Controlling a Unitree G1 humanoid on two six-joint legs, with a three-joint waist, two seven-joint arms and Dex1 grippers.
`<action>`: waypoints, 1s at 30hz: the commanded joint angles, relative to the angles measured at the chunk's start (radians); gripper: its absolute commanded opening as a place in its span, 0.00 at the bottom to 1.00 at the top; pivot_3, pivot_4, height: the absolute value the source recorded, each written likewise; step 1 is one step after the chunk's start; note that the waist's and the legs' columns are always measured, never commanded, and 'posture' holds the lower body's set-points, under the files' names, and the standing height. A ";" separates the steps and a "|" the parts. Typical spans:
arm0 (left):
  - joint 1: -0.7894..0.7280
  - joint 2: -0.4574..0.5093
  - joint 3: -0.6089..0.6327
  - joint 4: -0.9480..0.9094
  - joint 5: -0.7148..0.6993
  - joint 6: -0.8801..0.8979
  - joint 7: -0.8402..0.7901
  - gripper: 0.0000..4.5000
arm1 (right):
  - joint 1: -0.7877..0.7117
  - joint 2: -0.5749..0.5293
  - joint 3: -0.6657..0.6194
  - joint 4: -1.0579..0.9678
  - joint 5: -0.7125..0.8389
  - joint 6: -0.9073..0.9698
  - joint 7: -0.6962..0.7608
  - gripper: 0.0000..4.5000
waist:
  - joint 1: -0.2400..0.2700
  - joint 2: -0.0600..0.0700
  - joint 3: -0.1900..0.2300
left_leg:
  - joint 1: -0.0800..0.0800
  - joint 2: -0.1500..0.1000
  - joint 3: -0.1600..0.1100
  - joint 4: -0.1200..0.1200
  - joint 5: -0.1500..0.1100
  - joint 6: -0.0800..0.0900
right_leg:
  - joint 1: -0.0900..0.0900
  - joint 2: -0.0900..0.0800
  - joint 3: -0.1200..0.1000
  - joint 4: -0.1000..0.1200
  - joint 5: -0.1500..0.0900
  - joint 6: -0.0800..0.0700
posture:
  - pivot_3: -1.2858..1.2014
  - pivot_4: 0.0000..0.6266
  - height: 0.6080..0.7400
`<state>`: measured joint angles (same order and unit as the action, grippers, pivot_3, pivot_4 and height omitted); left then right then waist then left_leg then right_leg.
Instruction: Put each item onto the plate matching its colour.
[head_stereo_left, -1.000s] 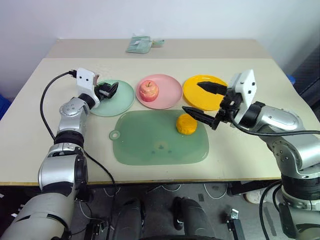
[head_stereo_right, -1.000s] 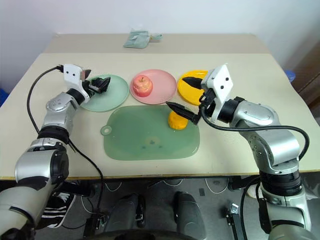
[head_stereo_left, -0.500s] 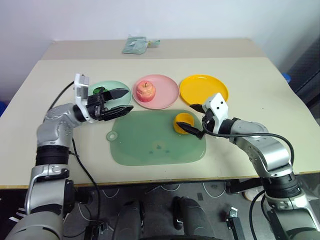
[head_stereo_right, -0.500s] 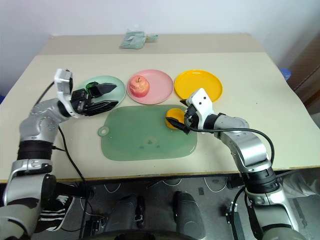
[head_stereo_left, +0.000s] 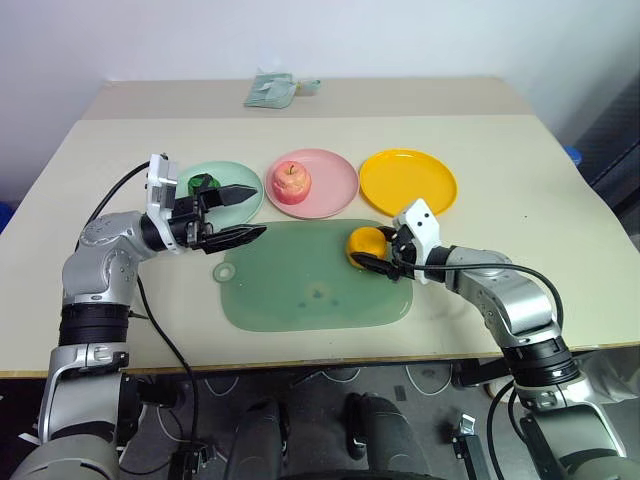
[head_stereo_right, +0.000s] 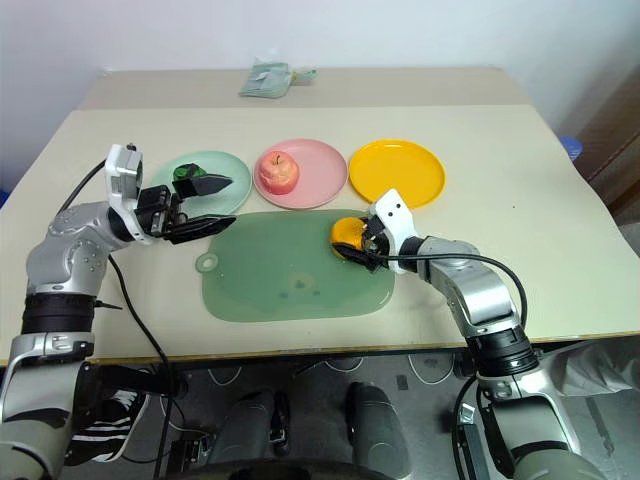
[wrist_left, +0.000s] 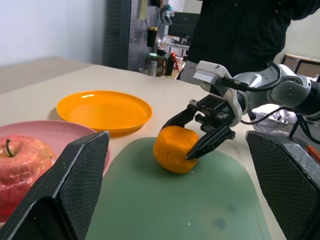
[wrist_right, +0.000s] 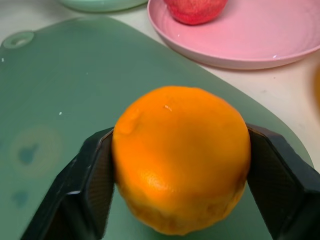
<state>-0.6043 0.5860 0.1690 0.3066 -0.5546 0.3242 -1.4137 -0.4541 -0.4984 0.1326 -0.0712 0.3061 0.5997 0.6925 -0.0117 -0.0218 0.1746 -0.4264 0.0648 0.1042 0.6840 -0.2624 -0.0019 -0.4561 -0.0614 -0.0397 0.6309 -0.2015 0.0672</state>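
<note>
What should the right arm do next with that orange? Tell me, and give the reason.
Probably lift the orange off the green mat and carry it toward the yellow plate. The right gripper has its fingers closed on either side of the fruit, the yellow plate is bare, and the apple already sits on the pink plate.

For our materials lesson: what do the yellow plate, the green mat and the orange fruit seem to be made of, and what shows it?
Yellow plate: likely glossy plastic; bright highlights on its rim.
Green mat: probably thin, soft plastic or silicone; flat, matte, slightly translucent.
Orange fruit: seemingly a toy of foam or rubbery plastic; smooth, faintly dimpled skin, dull sheen.
</note>
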 joint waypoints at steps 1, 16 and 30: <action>-0.003 0.007 0.007 -0.028 -0.011 -0.015 0.007 1.00 | -0.040 0.012 -0.038 0.001 -0.015 -0.042 -0.025 0.67 | 0.000 0.000 0.000 | 0.000 0.000 0.000 0.000 0.000 0.000 | 0.000 0.000 0.000 0.000 0.000 0.000 | 0.52 0.24 1.00; -0.023 -0.122 -0.025 0.003 0.046 -0.125 0.179 1.00 | -0.444 0.074 -0.256 0.853 -0.131 -0.484 -0.272 0.67 | -0.005 0.000 0.000 | 0.000 0.000 0.001 -0.002 0.000 -0.001 | -0.001 0.000 0.000 -0.001 0.000 0.000 | 0.52 0.24 1.00; 0.022 -0.029 0.001 -0.067 0.009 -0.060 0.151 1.00 | -0.191 0.037 -0.357 0.421 0.145 -0.554 0.096 0.99 | 0.004 0.002 0.001 | 0.000 0.000 -0.001 -0.003 0.000 -0.001 | 0.001 0.000 0.000 -0.001 0.000 0.001 | 0.52 0.24 1.00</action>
<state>-0.5736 0.5378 0.1413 0.2615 -0.5162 0.2592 -1.2426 -0.7109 -0.4454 -0.2079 0.5175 0.3661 0.0055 0.7036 -0.0074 -0.0195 0.1758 -0.4263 0.0650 0.1033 0.6812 -0.2622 -0.0024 -0.4553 -0.0616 -0.0403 0.6299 -0.2018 0.0684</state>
